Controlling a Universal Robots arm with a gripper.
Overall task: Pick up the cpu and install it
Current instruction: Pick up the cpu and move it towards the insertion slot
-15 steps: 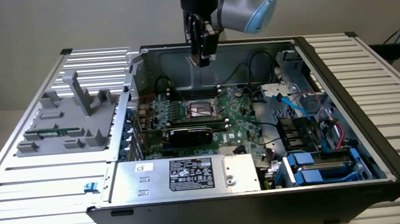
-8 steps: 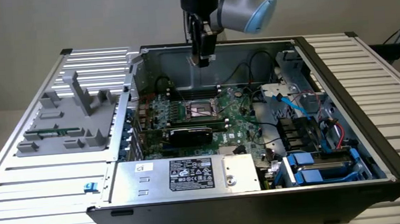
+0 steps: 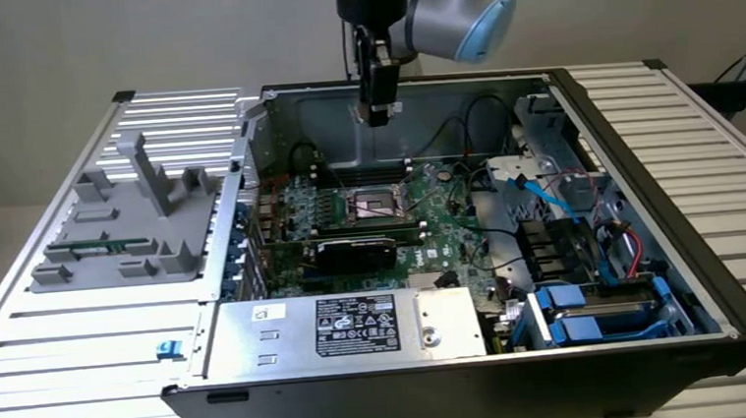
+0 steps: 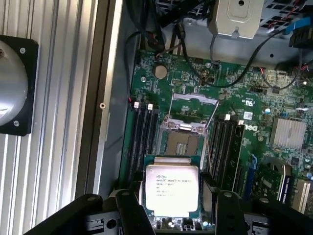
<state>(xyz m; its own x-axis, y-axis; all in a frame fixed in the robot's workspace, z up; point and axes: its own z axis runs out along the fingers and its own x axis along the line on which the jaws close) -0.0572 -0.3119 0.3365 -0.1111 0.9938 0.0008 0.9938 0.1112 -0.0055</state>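
At the exterior frame's upper centre, the black hand [image 3: 378, 112] pinches the flat, square, silver-topped cpu [image 4: 172, 187] between its fingers, above the open dark computer case [image 3: 360, 407].

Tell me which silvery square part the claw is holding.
The cpu, the smooth silver chip with printed lettering, gripped by the claw, clear of the empty socket. The other silvery square, the finned heatsink, sits mounted on the motherboard.
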